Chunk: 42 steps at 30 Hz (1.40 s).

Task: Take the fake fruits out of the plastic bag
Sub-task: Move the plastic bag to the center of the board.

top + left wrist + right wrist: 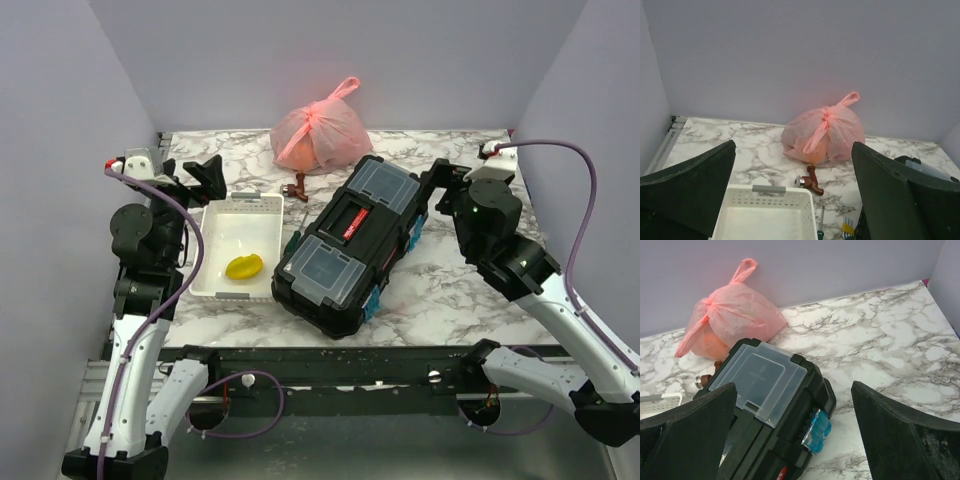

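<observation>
The plastic bag [320,135] is pink, translucent and knotted shut by its handles, and it sits at the back of the marble table against the wall. It also shows in the left wrist view [825,132] and the right wrist view [732,320]. An orange shape glows through its lower side [807,150]; the other fake fruits inside are hidden. My left gripper [205,178] [793,150] hangs open over the far end of the white tray, short of the bag. My right gripper [443,185] [793,390] stands open beside the toolbox's right end, holding nothing.
A black toolbox [350,240] lies diagonally mid-table, in front of the bag. The white tray [225,215] on the left holds a yellow piece [243,266]. A small brown-red hammer [811,181] lies between tray and bag. A screwdriver [821,222] and fork [848,227] lie beside the tray.
</observation>
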Motion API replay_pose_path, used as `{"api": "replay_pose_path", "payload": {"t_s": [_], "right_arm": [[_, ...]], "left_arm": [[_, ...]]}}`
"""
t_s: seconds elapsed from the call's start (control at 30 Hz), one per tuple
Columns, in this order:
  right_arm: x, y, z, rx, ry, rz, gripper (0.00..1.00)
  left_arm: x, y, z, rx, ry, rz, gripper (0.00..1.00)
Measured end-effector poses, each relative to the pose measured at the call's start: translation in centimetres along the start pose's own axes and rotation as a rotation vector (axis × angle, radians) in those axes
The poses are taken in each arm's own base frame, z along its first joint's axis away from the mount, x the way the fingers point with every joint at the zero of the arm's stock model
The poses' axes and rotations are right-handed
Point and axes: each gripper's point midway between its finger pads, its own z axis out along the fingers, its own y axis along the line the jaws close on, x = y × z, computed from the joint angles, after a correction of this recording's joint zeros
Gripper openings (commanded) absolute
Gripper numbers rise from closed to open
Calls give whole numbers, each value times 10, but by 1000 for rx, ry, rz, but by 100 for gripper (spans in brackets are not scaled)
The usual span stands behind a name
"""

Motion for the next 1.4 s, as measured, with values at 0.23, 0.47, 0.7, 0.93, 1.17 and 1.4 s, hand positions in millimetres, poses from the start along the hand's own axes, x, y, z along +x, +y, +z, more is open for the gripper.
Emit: {"api": "replay_pose_path", "payload": {"t_s": [0.23, 0.47, 0.7, 0.93, 1.17, 1.4], "right_arm": [[12, 7, 11, 15, 41, -7, 100], [21, 6, 11, 27, 77, -9, 100], [29, 15, 11, -10, 110, 21, 100], [34, 27, 7, -83, 139, 43, 100], [41, 31, -3, -145, 160, 60, 100], [34, 30, -12, -175, 142, 80, 100]], "left_arm": [[9, -6, 12, 28, 21, -43, 99], [36, -15, 26, 71, 111, -101, 99], [66, -25, 42, 125, 210, -163, 99], [137, -34, 72, 187, 457, -269, 98], [201, -43, 98, 231, 647, -455, 94], [254, -43, 146, 183, 717, -693, 84]]}}
